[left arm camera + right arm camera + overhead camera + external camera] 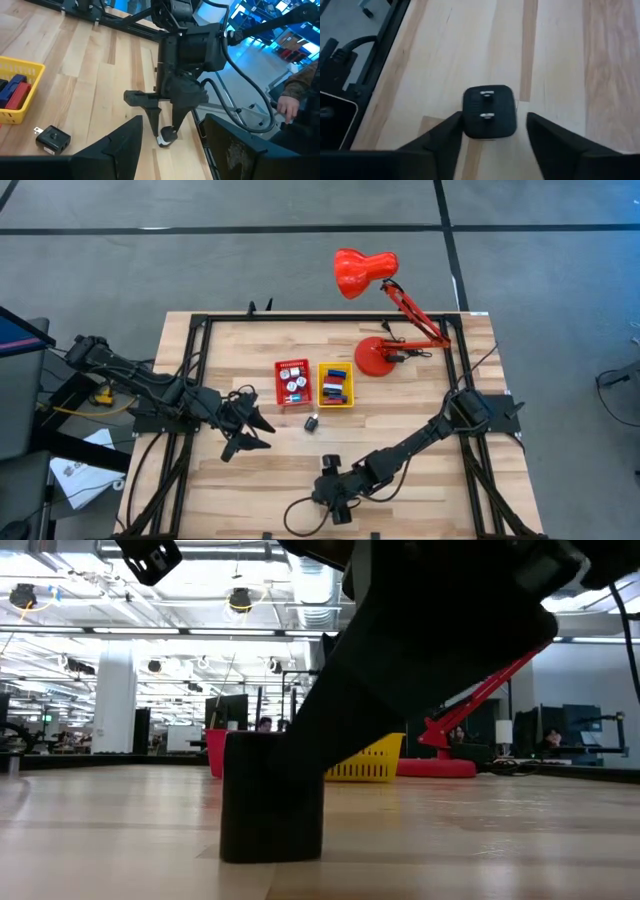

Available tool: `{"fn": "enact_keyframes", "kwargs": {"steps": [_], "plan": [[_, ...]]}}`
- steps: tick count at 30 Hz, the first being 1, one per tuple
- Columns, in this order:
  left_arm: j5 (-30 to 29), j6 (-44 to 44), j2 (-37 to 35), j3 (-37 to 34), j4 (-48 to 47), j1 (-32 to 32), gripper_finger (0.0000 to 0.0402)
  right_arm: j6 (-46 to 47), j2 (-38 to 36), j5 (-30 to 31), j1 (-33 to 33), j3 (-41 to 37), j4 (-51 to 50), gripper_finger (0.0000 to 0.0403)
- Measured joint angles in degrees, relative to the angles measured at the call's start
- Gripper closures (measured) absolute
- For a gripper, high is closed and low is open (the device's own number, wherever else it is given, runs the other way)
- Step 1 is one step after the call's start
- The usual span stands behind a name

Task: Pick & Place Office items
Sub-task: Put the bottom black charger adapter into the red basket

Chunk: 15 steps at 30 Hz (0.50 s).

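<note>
A small black plug adapter [489, 118] stands on the wood near the table's near edge, its two metal prongs pointing up. It also shows as a dark block [270, 795] in the low view. My right gripper [494, 121] slants down over it, open, one finger on each side [167, 131]. A second black adapter [311, 422] lies on its side in front of the bins. My left gripper [252, 436] hangs open above the table's left half, with nothing between its fingers. My right gripper has one finger [451, 131] right against the adapter's side [466, 122]; I cannot tell whether it touches. The other finger [540, 131] stands a small gap away from the opposite side. The adapter stands on its base on the table.
A red bin [292, 382] and a yellow bin [336, 384], both with small pieces in them, stand side by side at mid-table. A red desk lamp [385, 320] stands at the far right. A person's hand [287, 106] shows beyond the table's edge.
</note>
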Motion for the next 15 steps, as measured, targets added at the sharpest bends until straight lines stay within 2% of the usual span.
{"fn": "enact_keyframes", "kwargs": {"steps": [6,10,15], "plan": [[-0.26,0.0,0.0,0.0,-0.01,0.0,0.0192,-1.9,0.0,-3.04,0.0,0.0,1.46,0.0274],[-0.28,0.0,0.0,0.0,-0.01,0.0,0.0192,-2.13,0.0,-3.27,0.0,0.0,1.46,0.0275],[-0.28,-0.23,0.0,0.02,0.0,0.0,0.0192,4.62,-0.38,-1.88,-0.6,-0.04,1.1,0.0268]]}}
